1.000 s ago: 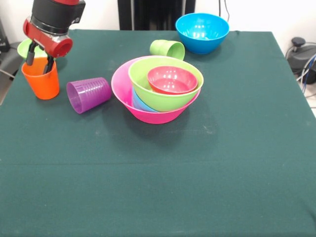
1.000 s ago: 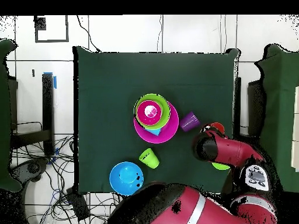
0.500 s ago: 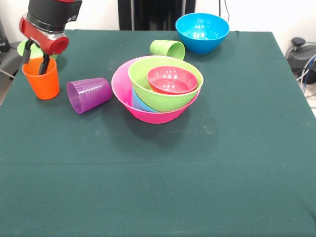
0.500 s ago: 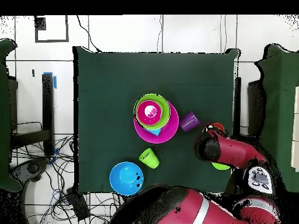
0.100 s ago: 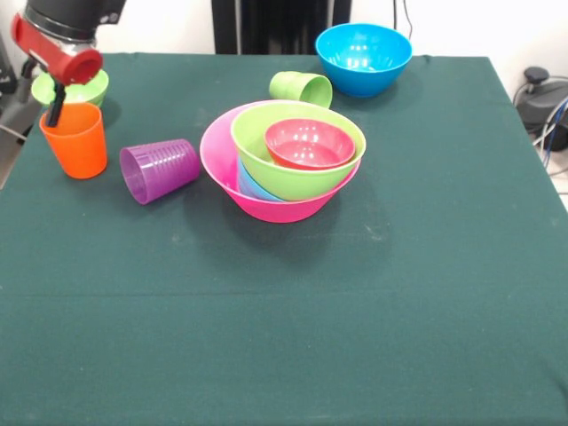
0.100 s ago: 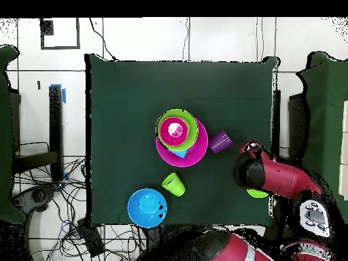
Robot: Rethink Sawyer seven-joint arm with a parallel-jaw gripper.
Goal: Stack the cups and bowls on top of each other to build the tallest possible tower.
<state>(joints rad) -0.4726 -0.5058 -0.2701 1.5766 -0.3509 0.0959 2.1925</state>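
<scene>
Standing upright at the desk's edge, the orange cup (image 5: 74, 139) is found just under the tool (image 5: 57, 105), one dark fingertip of which is seen dipping over the cup's rim; the tool is released, with nothing held in it. The cup is judged light, stiff and smooth, so a slip is likely if it is pinched on its tapered wall; a hold across the rim, one finger inside and one outside, would seem the surest. The purple cup (image 5: 160, 169) is lying on its side just beside it, mouth turned outward, and would probably roll if nudged. Nearer the middle, the tower (image 5: 284, 160) is formed by the large pink bowl (image 5: 217, 164), in which a light blue piece (image 5: 251, 185), a green bowl (image 5: 297, 173) and a small red bowl (image 5: 309, 144) are nested; the red bowl is empty. Behind it a light green cup (image 5: 300, 88) is tipped over, and a blue bowl (image 5: 363, 57) is set empty near the far edge. A small green bowl (image 5: 84, 90) is partly hidden behind the tool.
</scene>
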